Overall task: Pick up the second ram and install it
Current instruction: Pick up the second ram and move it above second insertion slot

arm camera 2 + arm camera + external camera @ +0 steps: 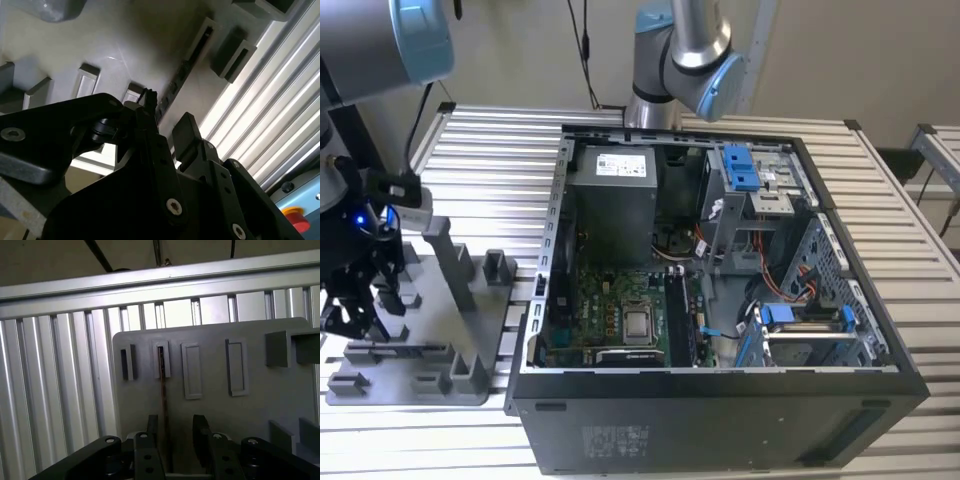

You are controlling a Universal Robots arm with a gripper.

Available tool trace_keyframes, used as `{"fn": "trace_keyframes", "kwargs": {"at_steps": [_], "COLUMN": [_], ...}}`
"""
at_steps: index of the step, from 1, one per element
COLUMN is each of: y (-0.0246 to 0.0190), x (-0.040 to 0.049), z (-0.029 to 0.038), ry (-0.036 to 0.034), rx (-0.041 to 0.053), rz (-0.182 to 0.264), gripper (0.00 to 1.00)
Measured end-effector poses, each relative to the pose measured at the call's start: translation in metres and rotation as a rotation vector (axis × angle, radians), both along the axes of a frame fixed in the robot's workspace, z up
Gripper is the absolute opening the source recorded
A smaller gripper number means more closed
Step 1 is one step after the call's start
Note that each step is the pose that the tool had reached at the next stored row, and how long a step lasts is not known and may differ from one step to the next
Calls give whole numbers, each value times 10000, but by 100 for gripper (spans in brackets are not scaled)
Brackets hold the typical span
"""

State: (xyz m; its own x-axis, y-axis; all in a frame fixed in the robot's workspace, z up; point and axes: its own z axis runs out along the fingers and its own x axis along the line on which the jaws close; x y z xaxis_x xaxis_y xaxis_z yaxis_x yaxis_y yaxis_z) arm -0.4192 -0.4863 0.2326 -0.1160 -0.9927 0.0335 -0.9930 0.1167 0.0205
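Observation:
The second ram [162, 390] stands on edge in a slot of the grey fixture tray [280, 405], showing as a thin dark strip; in the second wrist view the ram [181, 75] runs along the same slot. My gripper [175, 432] is open just above the tray, its fingers on either side of the stick, which lies much closer to one finger [152, 427] than the other. In the exterior view the gripper [360, 305] hangs over the tray [430, 385] on that view's left.
An open computer case [880, 400] lies on the slatted table [500, 160], with its motherboard [620, 320] exposed. Another arm [680, 60] stands behind the case. Upright posts [445, 260] rise from the tray beside the gripper.

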Motion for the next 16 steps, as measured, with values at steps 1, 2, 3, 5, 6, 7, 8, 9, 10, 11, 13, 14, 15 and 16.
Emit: {"fn": "trace_keyframes", "kwargs": {"at_steps": [1, 2, 3, 5, 6, 7, 8, 9, 10, 11, 13, 14, 15, 16], "y": [0, 0, 0, -1, -1, 0, 0, 0, 0, 0, 0, 0, 0, 0], "x": [-2, -5, -7, -9, -9, -9, -9, -9, -9, -9, -9, -9, -9, -9], "z": [-4, -8, -13, -19, -19, -19, -20, -20, -21, -23, -34, -39, -47, -55], "ry": [0, 1, 1, 3, 3, 3, 2, 2, 1, 2, -2, -1, -5, -8], "rx": [0, -1, -1, -3, -2, -3, -2, -2, -1, -2, 2, -1, 0, -1], "rz": [1, 2, 1, 1, 1, 1, 1, 1, 2, 1, 3, 9, 19, 35], "gripper": [42, 42, 42, 42, 42, 42, 42, 42, 42, 42, 42, 42, 42, 42]}}
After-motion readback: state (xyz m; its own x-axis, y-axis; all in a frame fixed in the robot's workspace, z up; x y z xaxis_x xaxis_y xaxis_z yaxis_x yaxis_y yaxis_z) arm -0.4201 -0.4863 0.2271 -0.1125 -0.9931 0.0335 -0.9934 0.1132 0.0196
